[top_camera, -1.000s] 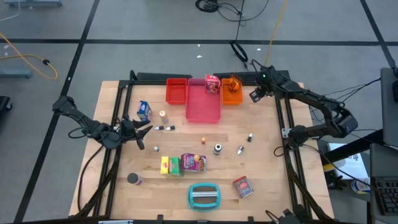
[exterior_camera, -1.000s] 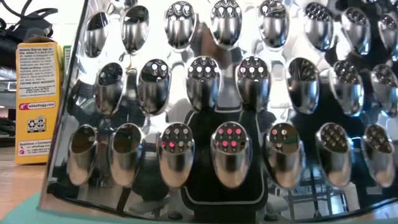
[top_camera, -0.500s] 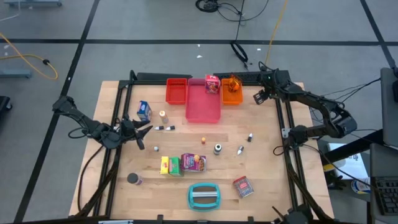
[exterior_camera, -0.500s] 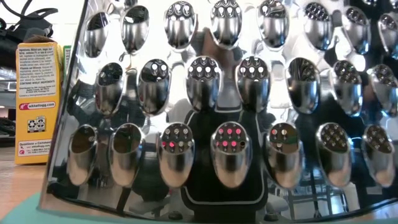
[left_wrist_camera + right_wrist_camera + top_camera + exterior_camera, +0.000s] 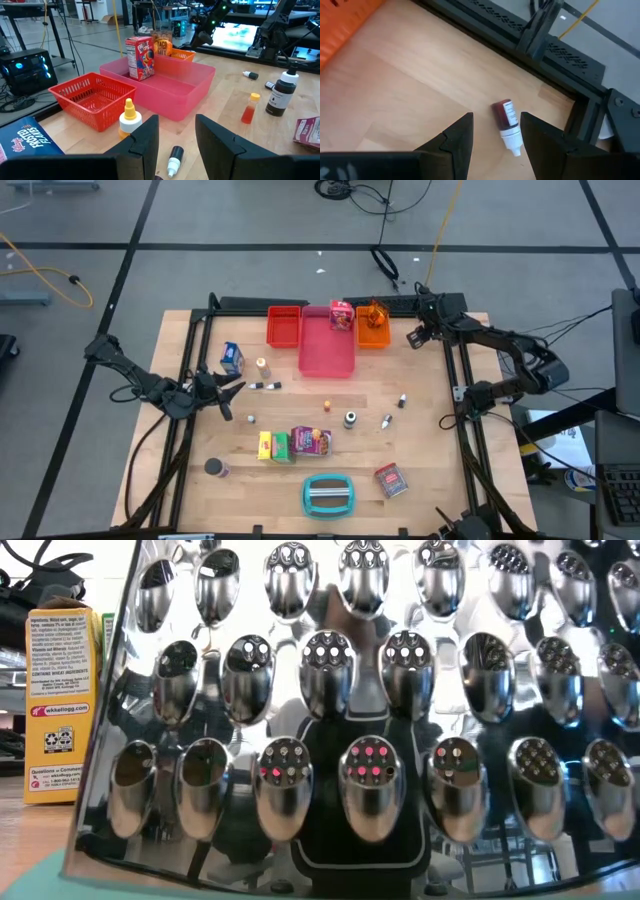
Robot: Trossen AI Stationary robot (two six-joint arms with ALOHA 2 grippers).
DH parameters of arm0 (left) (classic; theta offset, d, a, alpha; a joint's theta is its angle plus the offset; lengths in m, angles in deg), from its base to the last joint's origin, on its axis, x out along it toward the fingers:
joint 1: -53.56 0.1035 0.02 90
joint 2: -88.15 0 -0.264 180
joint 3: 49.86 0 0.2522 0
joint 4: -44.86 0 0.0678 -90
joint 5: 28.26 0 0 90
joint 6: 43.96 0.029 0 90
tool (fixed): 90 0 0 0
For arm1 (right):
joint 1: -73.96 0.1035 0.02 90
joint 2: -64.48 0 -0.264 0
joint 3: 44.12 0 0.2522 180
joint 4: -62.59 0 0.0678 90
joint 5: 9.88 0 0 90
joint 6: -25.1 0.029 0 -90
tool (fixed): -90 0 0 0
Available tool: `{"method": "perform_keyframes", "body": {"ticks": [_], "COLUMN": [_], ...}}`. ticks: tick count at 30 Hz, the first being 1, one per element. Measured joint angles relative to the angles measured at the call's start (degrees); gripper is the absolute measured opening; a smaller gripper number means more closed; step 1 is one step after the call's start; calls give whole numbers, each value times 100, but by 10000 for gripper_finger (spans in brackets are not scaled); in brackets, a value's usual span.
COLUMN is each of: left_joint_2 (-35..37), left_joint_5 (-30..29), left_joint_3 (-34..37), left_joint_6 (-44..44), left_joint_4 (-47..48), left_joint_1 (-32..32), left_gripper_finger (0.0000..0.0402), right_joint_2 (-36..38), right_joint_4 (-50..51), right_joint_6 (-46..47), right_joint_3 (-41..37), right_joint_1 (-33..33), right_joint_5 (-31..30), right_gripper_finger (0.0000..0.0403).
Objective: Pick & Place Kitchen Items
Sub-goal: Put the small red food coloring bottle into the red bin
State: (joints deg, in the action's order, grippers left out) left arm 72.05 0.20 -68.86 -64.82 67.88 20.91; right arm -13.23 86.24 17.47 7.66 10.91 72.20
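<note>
Up by the far right corner of the worktop (image 5: 430, 430), just right of the orange tray (image 5: 373, 332), the right tool (image 5: 414, 335) hangs with its fingers (image 5: 457, 137) apart and nothing between them. Its wrist view shows a small dark red bottle with a white cap (image 5: 507, 125) lying on its side on the wood below that gap, close to the black frame rail (image 5: 535, 42).

The pink tray (image 5: 327, 345) sits in the middle at the far edge, with the red basket (image 5: 283, 326) touching its left side and the orange tray on its right. A red-and-white box (image 5: 341, 316) stands upright in the pink tray's far end.

Left of the pink tray, the left tool (image 5: 228, 390) waits well above the wood, fingers (image 5: 142, 142) apart and empty. A blue box (image 5: 231, 358) and a yellow-capped bottle (image 5: 261, 367) lie between it and the red basket.

Nearer than the pink tray are a purple packet (image 5: 311, 441), yellow box (image 5: 265, 445), green box (image 5: 282, 447), dark can (image 5: 213, 468) and the grater (image 5: 328, 494).
</note>
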Motion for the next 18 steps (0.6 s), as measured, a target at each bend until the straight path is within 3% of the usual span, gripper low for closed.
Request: {"method": "perform_keyframes", "body": {"ticks": [11, 18], "left_joint_2": [-1, 0], "left_joint_5": [-1, -4], "left_joint_3": [0, 0], "left_joint_6": [14, 13], "left_joint_4": [0, -2], "left_joint_1": [0, 0], "left_gripper_finger": [129, 129], "right_joint_2": [-3, -21], "right_joint_4": [-45, -168], "right_joint_6": [-117, -30], "right_joint_3": [0, 2], "right_joint_1": [-118, -100], "right_joint_5": [177, 54], "right_gripper_finger": [192, 191]}}
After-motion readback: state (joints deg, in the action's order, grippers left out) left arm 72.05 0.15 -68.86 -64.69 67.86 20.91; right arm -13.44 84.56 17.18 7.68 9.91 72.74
